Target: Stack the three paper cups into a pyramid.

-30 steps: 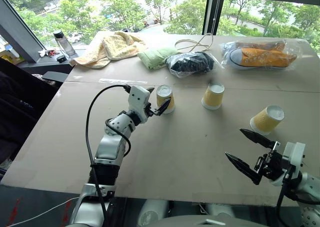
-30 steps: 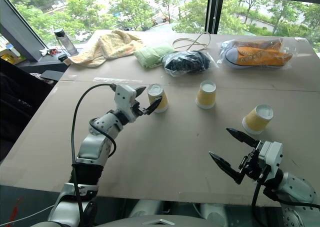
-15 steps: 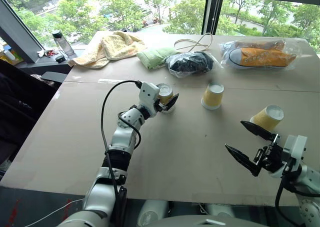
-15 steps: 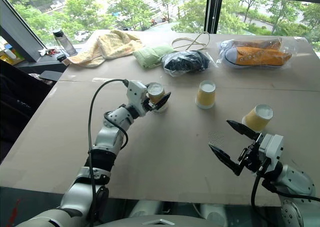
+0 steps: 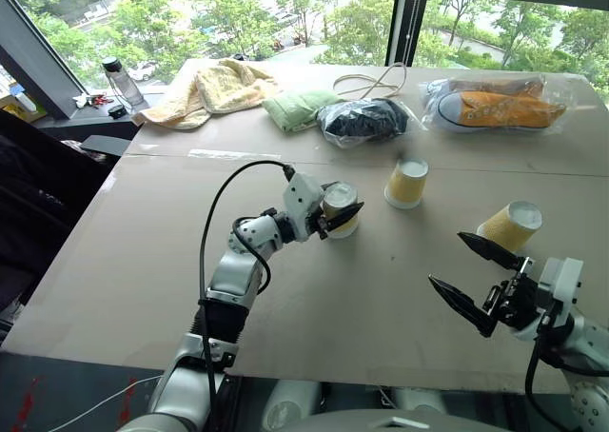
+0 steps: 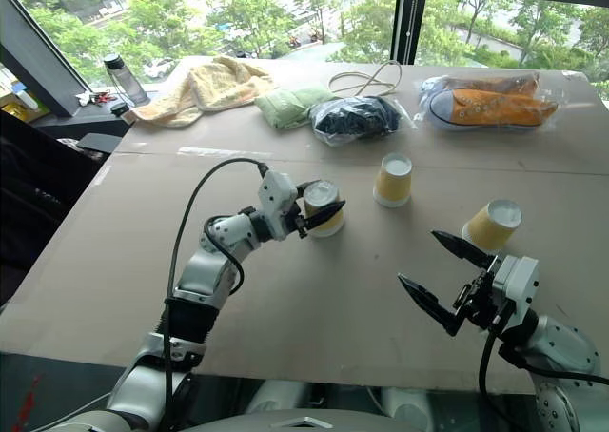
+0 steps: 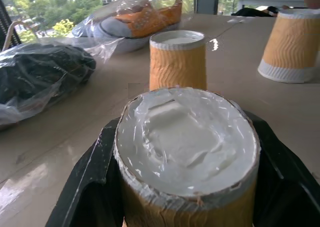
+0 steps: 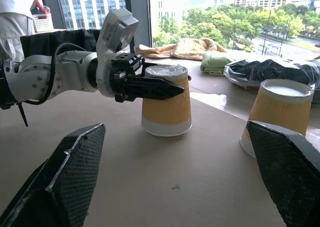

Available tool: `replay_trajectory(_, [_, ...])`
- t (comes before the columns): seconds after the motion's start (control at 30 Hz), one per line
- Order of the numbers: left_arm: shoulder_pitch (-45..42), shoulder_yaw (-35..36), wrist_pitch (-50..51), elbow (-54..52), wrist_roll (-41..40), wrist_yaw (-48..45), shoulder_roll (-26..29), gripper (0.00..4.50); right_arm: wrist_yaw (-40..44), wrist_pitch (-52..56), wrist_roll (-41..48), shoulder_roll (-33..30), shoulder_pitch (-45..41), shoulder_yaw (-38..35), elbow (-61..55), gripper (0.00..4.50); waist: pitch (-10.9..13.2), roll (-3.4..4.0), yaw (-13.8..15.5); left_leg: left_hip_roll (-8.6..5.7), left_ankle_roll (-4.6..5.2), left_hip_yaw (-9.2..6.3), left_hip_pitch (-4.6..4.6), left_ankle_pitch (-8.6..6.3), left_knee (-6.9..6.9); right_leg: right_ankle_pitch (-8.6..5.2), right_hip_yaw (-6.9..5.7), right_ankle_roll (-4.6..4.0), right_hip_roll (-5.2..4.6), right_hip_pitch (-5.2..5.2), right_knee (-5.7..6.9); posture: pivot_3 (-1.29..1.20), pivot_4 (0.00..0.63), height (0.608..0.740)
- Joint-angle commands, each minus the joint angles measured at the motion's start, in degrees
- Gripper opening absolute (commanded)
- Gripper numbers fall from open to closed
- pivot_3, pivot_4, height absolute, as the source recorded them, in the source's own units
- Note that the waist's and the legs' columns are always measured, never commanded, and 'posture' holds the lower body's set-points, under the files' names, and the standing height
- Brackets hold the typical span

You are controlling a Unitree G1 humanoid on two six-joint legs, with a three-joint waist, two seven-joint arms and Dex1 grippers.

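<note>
Our left hand (image 5: 341, 215) is clamped on the first cup (image 5: 340, 208), fingers high on its ribbed sides near the upturned white base, and the cup stands upside down on the bench (image 5: 362, 299). Our right hand (image 5: 473, 278) waits with its fingers spread wide and nothing between them.

Just beyond the left fingertips stands the second cup (image 5: 406, 183), also inverted and apart from the held one. The third cup (image 5: 509, 226) sits just past the right hand's upper finger, inverted and not touched.

We judge the step in hand to be building the base row: bring the held cup beside the second one. To do it well, we should slide or carry it low and keep it upright, since a grip this high could tip it. Stop with the two wide rims side by side, near enough that a third cup can bridge both bases. Loosen the fingers straight apart and back away along the approach line, so that neither cup is nudged.

The bagged shoes (image 5: 495, 104) and towels (image 5: 214, 89) lie well beyond.
</note>
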Motion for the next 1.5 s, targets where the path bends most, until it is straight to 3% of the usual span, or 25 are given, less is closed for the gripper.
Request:
replay_trajectory(0.03, [-0.58,-2.13,-1.04,-2.36,-0.66,-2.46,-0.86,2.24,-1.24,-0.72,0.26,0.36,0.50,-1.61,-2.23,4.50,-0.01,0.01,-0.09,0.00,0.00,0.00,0.01,0.00,0.00,0.00,0.00,0.00,0.00,0.00,0.00,0.00,0.150,0.740])
replay_trajectory(0.23, [-1.21,-3.61,-2.74,-1.23,0.37,-2.79,-2.96,2.24,-3.43,-0.47,-0.72,0.75,1.15,-1.28,-3.44,4.50,0.00,0.00,-0.06,0.00,0.01,0.00,0.00,0.00,0.00,0.00,0.00,0.00,0.01,0.00,0.00,0.00,0.150,0.740])
replay_trajectory(0.3, [-1.45,-3.80,-3.41,-0.76,0.60,-2.92,-3.34,3.28,-4.05,-0.63,-0.99,1.03,1.45,-1.20,-3.55,4.50,0.00,0.01,-0.06,0.00,0.01,0.00,0.00,0.00,0.00,0.00,0.00,0.00,0.01,0.00,0.00,0.00,0.150,0.740])
replay_trajectory(0.4, [-1.45,-4.04,-3.48,-1.23,0.25,-3.82,-3.17,4.42,-4.15,-1.10,-1.28,1.27,1.84,-1.10,-3.14,4.50,0.00,0.01,-0.06,0.00,0.01,0.00,0.00,0.00,0.01,0.00,0.00,0.01,0.01,0.00,0.01,0.00,0.150,0.740])
replay_trajectory(0.6, [-0.79,-2.59,-1.15,-5.25,-1.27,-4.31,-1.24,4.42,-5.08,-0.92,-2.09,1.92,0.74,-1.50,-1.38,4.50,0.00,0.01,-0.10,0.00,0.01,0.00,0.01,0.01,0.01,0.00,0.00,0.00,0.02,0.00,0.01,0.00,0.150,0.740])
replay_trajectory(0.87, [-0.40,5.36,14.94,-20.89,-12.05,-0.88,4.10,4.42,-14.30,3.93,-6.11,5.46,-11.23,1.59,3.35,4.50,0.00,0.02,-0.33,0.01,-0.01,0.00,0.02,0.01,0.01,-0.01,0.02,-0.01,0.04,-0.02,0.04,0.00,0.150,0.740])
replay_trajectory(0.97, [0.23,7.68,22.34,-25.75,-16.87,-1.47,8.20,4.42,-17.87,7.18,-7.46,6.86,-17.42,2.69,6.78,4.50,0.00,0.02,-0.24,0.01,-0.02,-0.01,0.03,0.02,0.01,-0.01,0.01,-0.01,0.05,-0.02,0.05,0.00,0.150,0.740])
replay_trajectory(1.13, [-0.17,14.98,36.59,-33.72,-27.83,-3.35,20.35,4.42,-23.44,9.78,-13.71,10.66,-34.19,6.70,20.06,4.50,0.04,0.01,-1.22,0.00,-0.21,0.05,0.03,0.14,0.01,0.00,0.09,-0.04,0.09,-0.11,0.17,0.00,0.150,0.740])
replay_trajectory(1.3, [0.09,17.72,43.27,-37.47,-32.64,-2.50,26.81,4.42,-24.61,8.81,-16.67,12.83,-40.48,7.66,27.72,4.50,0.04,0.01,-0.81,-0.02,-0.28,0.01,-0.02,0.18,-0.03,0.00,0.04,-0.05,0.07,-0.18,0.22,0.00,0.150,0.740])
replay_trajectory(1.5, [0.36,19.24,46.01,-39.11,-34.93,-1.10,29.36,4.42,-22.49,9.12,-16.31,13.97,-43.05,8.33,30.55,4.50,0.04,0.02,-1.43,-0.06,-0.29,0.05,-0.35,0.19,0.01,0.02,0.12,-0.04,0.06,-0.51,0.25,0.00,0.150,0.740])
